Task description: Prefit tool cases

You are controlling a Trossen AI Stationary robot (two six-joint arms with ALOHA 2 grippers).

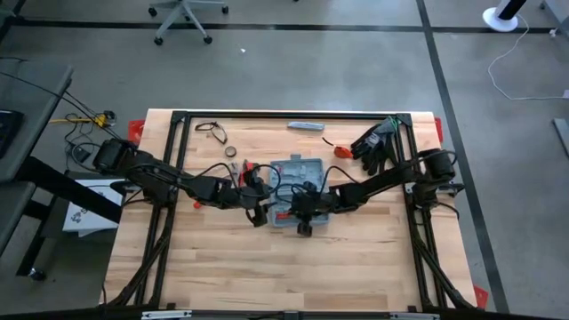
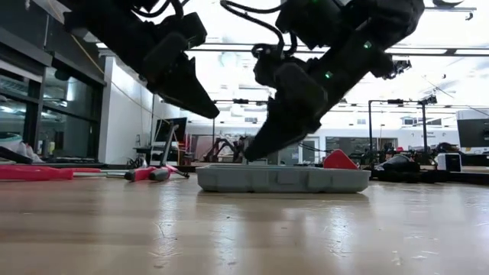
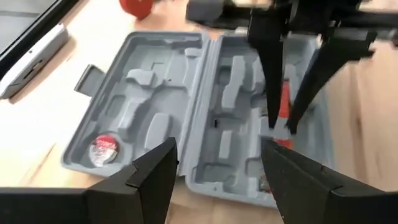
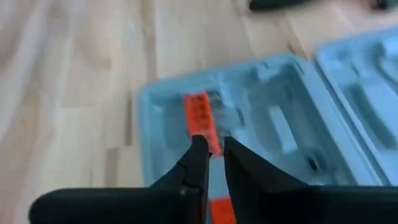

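Note:
The blue-grey tool case (image 1: 298, 173) lies open and flat on the wooden table, both moulded halves up (image 3: 161, 93). A red-handled tool (image 4: 200, 118) lies in a slot of the half near the table's front edge. My right gripper (image 4: 211, 146) slants down over that tool, its fingers a narrow gap apart with the red handle (image 3: 283, 112) showing between them. My left gripper (image 3: 217, 155) hangs open above the case's left end (image 1: 260, 213), with nothing between its fingers. In the low view both grippers hang above the case (image 2: 283, 179). My right gripper has its fingertips (image 3: 272, 121) on either side of the red-handled tool, slanting down from the table's right. The tool lies in its slot in the case. I cannot tell whether the fingers touch it.
Black gloves (image 1: 378, 142) lie at the far right, with a small red thing (image 1: 340, 152) beside them. A slim grey bar (image 1: 305, 125) sits near the far edge, a pair of black-framed glasses (image 1: 213, 132) at the far left. Red-handled tools (image 2: 153, 174) lie left of the case. Bare wood lies toward the near edge.

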